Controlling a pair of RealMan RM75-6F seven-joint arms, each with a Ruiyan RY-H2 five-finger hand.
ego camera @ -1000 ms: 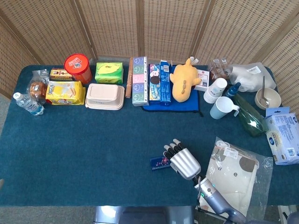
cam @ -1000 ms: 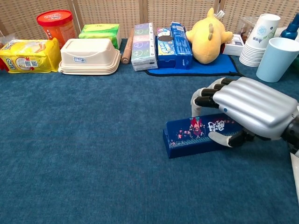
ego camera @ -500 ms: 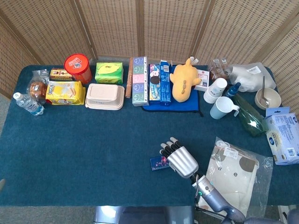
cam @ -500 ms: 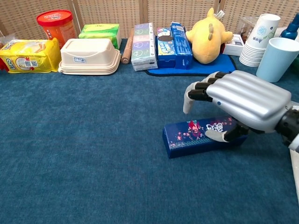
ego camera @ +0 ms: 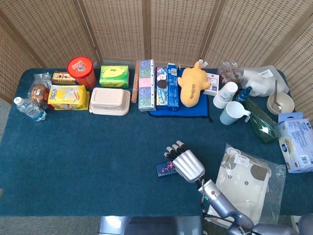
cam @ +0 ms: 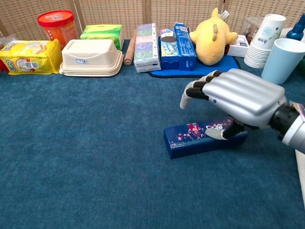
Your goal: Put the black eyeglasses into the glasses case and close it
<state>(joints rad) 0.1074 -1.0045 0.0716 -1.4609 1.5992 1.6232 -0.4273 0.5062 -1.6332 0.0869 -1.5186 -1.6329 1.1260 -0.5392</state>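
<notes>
We have our right hand (cam: 236,98) hovering over the glasses case (cam: 202,139), a dark blue box with a printed lid that lies closed on the desk (ego camera: 88,152) toward its front edge, right of the middle. The fingers (cam: 195,90) arch above the far side of the case with a gap under them, while the thumb (cam: 220,133) rests on or just at the lid's near-right part; nothing is gripped, so we read the hand as partly spread and empty. The left hand shows in neither view. We cannot find the black eyeglasses on the desk, and we cannot tell whether they are already inside. We judge the step in hand to be either the last press that shuts the lid or the first touch before opening it. If the glasses are inside, the next move calls only for a firm push down and a clean lift away; if not, we need a fingertip under the lid's edge without sliding the light case across the cloth. Compared with a second ago, the hand has risen and moved left along the case, its fingertips now clear of the lid, and the case has turned slightly and shifted left.
</notes>
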